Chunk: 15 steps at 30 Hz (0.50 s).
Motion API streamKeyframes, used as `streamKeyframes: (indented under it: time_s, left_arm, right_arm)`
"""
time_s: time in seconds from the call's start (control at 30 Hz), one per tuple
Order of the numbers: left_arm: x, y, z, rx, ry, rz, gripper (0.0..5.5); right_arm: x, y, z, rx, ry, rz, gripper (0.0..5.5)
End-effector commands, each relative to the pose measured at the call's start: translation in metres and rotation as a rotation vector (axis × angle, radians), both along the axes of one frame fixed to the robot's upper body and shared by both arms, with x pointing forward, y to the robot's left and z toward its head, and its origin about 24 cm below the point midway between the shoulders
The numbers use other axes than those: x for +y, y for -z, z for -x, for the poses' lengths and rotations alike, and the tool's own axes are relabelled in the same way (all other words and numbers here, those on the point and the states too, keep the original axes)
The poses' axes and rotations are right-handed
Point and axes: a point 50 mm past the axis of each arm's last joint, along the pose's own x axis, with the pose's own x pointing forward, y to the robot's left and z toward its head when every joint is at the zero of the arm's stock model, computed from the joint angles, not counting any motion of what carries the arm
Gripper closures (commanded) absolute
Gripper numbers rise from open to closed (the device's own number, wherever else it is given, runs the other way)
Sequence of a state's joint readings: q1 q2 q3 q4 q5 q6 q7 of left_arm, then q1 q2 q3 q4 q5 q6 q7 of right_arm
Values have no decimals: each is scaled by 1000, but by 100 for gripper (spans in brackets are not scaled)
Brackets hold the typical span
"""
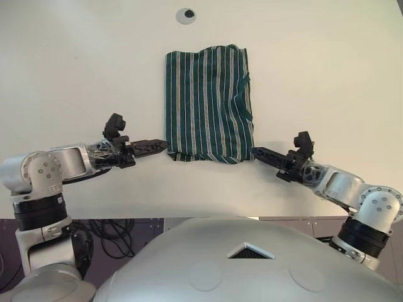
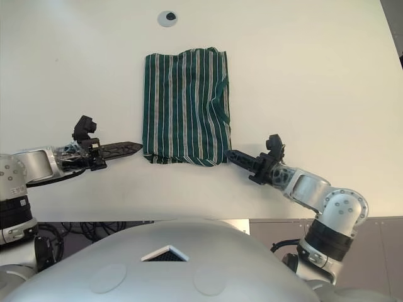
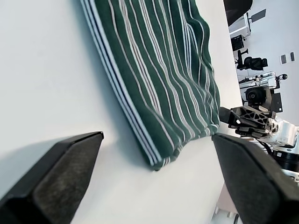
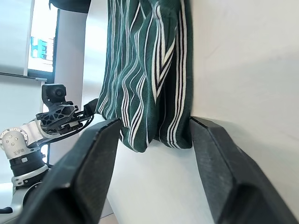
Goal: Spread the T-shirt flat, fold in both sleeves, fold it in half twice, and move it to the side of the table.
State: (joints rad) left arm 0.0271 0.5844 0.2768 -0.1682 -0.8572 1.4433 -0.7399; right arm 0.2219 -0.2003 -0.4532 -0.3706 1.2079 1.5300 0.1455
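The T-shirt [image 1: 209, 104], dark green with white stripes, lies folded into a compact rectangle in the middle of the white table [image 1: 75, 75]. My left gripper [image 1: 157, 146] rests low on the table at the shirt's near left corner, its tip touching or nearly touching the cloth. In the left wrist view its fingers [image 3: 60, 172] stand wide apart with the shirt's corner [image 3: 161, 156] just beyond them. At the near right corner lies my right gripper [image 1: 259, 153], open, with the folded edge [image 4: 154, 93] between its fingers [image 4: 98, 172].
A small round grey disc [image 1: 186, 15] sits at the table's far edge. Bare tabletop stretches to the left and right of the shirt. The table's near edge [image 1: 189, 216] runs just behind both wrists.
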Motion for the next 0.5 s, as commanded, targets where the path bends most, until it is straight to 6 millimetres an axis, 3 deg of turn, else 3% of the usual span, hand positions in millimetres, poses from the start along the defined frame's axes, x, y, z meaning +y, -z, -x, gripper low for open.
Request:
streamKeyframes:
  time_s: [0.03, 0.1, 0.3, 0.5]
  left_arm:
    - [-5, 10, 2, 64, 6, -37, 123]
    - [-5, 12, 2, 74, 11, -35, 123]
    - [-7, 16, 6, 97, 46, -38, 117]
    - [-13, 18, 3, 95, 59, -31, 204]
  right_arm:
    - [8, 11, 2, 68, 10, 19, 285]
    - [10, 12, 0, 72, 17, 20, 285]
    - [12, 15, -3, 80, 17, 34, 383]
    - [11, 17, -1, 83, 15, 51, 463]
